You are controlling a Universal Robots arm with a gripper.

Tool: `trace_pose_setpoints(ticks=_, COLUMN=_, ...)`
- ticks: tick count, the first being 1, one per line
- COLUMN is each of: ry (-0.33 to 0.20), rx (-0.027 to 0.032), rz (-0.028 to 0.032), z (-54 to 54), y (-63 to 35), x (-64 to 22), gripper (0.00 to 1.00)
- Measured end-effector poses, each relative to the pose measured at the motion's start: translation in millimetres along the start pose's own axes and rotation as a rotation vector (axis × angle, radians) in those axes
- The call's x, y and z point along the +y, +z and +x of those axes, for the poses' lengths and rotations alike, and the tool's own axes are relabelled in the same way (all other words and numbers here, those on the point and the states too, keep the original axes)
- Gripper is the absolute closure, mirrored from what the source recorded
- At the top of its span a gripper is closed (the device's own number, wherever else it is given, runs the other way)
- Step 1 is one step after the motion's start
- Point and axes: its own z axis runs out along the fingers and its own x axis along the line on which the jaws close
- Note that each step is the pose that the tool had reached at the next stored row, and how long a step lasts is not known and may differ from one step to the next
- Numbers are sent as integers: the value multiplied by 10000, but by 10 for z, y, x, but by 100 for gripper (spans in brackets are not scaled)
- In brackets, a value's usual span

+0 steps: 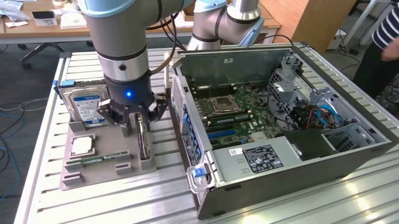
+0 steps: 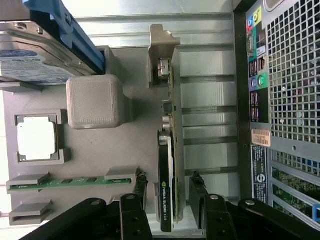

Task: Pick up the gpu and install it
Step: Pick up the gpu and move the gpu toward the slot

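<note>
The gpu (image 1: 143,140) stands on edge in a slot of the grey tray (image 1: 93,175), its silver bracket toward the tray's far end. My gripper (image 1: 136,122) hangs right over it, open. In the wrist view the gpu (image 2: 167,150) shows its green board edge, black cooler and silver bracket. My gripper (image 2: 168,180) straddles the cooler end, one of the black fingers (image 2: 140,187) on each side, with a small gap to the card on both sides. The open computer case (image 1: 349,154) lies at the exterior view's right with its motherboard (image 1: 237,112) exposed.
The tray also holds a hard drive (image 1: 87,105) with a blue-white label, a processor (image 1: 82,145) and a memory stick (image 1: 100,159). The case's perforated rear panel (image 2: 290,75) stands close beside the tray. A person (image 1: 388,42) is at the exterior view's far right.
</note>
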Motion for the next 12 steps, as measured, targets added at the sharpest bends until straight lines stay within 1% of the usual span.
trace_pose_setpoints(ticks=4, ry=0, rx=2, rz=2, z=1, y=11, x=-1, gripper=53)
trace_pose_setpoints(ticks=6, ry=1, rx=0, rz=-9, z=1, y=15, x=-1, gripper=53)
trace_pose_setpoints(ticks=12, ry=-1, rx=1, rz=-12, z=1, y=82, x=-2, gripper=53)
